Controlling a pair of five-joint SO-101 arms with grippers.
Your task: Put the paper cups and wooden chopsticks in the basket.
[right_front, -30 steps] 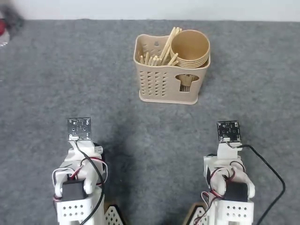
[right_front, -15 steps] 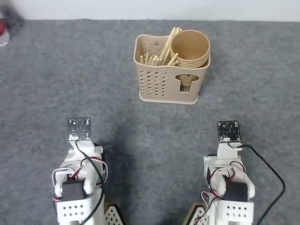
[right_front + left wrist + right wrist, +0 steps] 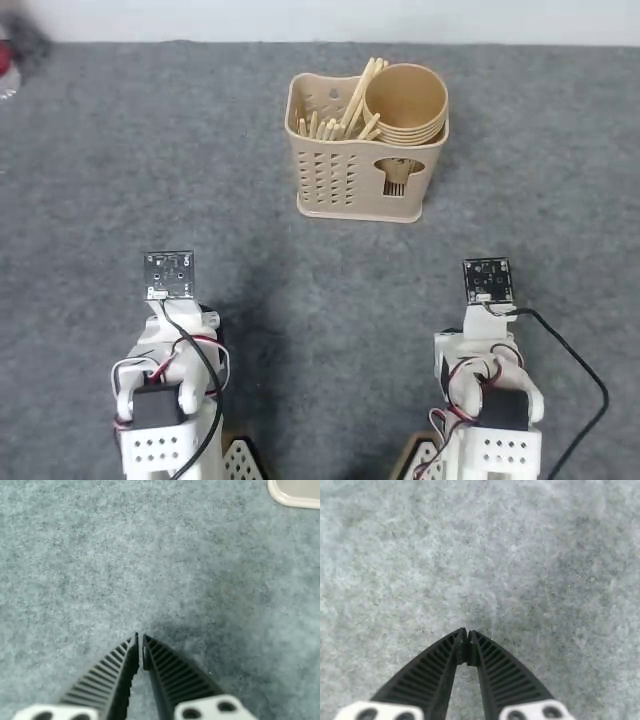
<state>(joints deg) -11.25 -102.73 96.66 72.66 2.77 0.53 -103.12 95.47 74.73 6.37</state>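
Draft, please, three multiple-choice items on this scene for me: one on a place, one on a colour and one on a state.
1. Where is the stack of paper cups?
A. Lying flat outside the basket.
B. Inside the basket, beside the chopsticks.
C. Held in an end effector.

2. What colour is the basket?
A. Blue.
B. Red.
C. Beige.

3. How is the right end effector?
A. Shut and empty.
B. Shut on a chopstick.
C. Wide open.

Answers:
1 B: the high view shows the cups standing inside the basket's wall, next to the chopsticks.
2 C: its perforated wall is beige.
3 A: its wrist view shows the jaws meeting with nothing between them.
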